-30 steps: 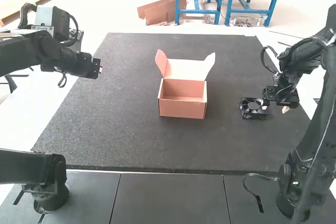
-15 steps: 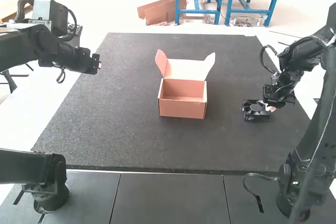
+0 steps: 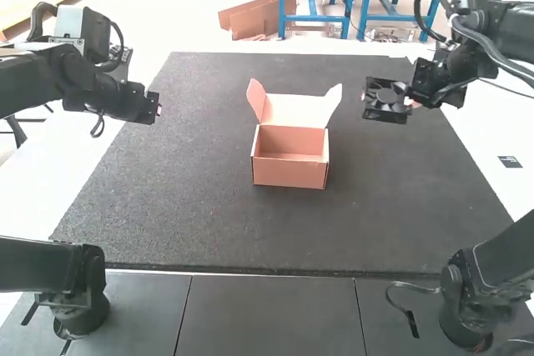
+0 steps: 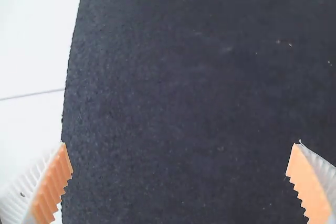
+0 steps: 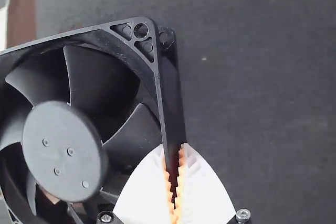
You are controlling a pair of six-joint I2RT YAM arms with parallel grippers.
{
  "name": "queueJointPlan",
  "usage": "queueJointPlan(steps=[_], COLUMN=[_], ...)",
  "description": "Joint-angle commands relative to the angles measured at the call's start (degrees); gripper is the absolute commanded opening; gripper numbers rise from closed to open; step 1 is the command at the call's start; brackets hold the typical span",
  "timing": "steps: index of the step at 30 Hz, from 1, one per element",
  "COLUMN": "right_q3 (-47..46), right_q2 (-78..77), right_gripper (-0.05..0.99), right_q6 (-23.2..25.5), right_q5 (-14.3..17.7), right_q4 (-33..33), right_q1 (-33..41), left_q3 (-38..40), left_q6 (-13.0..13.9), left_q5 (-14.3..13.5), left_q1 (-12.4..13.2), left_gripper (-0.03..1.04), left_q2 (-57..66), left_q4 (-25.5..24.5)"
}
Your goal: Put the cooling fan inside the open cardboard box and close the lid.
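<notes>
We saw the right gripper (image 3: 410,96) clenched on one edge of the black cooling fan (image 3: 385,101), its ribbed white fingers (image 5: 202,192) pinching the frame (the blades faced the wrist camera). The fan hung in the air above the black mat (image 3: 192,198), off to the right of the open cardboard box (image 3: 289,158), whose lid stood upright at the back. The left gripper (image 3: 154,108) hovered over the mat's left side, jaws spread wide, grasping nothing.

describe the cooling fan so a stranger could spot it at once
Start at the black mat with the open cardboard box at its middle. To the box's right, above the mat, the right gripper holds the cooling fan by its edge. It is the only square black frame with curved blades.
</notes>
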Motion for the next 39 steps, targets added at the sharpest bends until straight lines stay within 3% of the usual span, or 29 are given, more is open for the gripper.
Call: queueJointPlan(steps=[1,2,8,22,24,31,39], right_q3=[3.62,4.24,4.85,8.9,9.51,9.16,4.15], right_q2=[-1.22,-1.22,0.45,14.24,16.18,21.72,25.14], right_gripper=[-0.01,-0.01,-0.01,-0.01,-0.01,-0.01,-0.01], right_q6=[11.81,13.13,18.58,18.05,17.78,16.03,13.92], right_q5=[-3.41,-4.64,-4.64,1.96,2.13,8.11,9.34], right_q4=[-1.05,-1.14,-1.14,2.99,3.6,7.21,13.1], right_q1=[6.66,8.16,15.01,26.88,27.49,27.93,28.2], left_q3=[-0.19,-0.27,-0.36,-0.01,-0.19,0.17,1.31], left_q6=[0.17,0.17,0.17,-0.27,-0.62,-2.73,-3.26], left_q5=[0.55,0.55,0.64,0.73,0.73,0.73,0.73], left_q1=[-0.06,-0.06,-0.15,-0.15,-0.06,-0.15,-0.15], left_gripper=[0.97,0.97,0.97,0.97,0.97,0.97,0.97], left_q2=[-0.64,-0.64,-0.64,-0.64,-0.64,-0.64,-0.73], left_q4=[0.52,0.7,1.4,2.19,2.19,2.11,2.02])
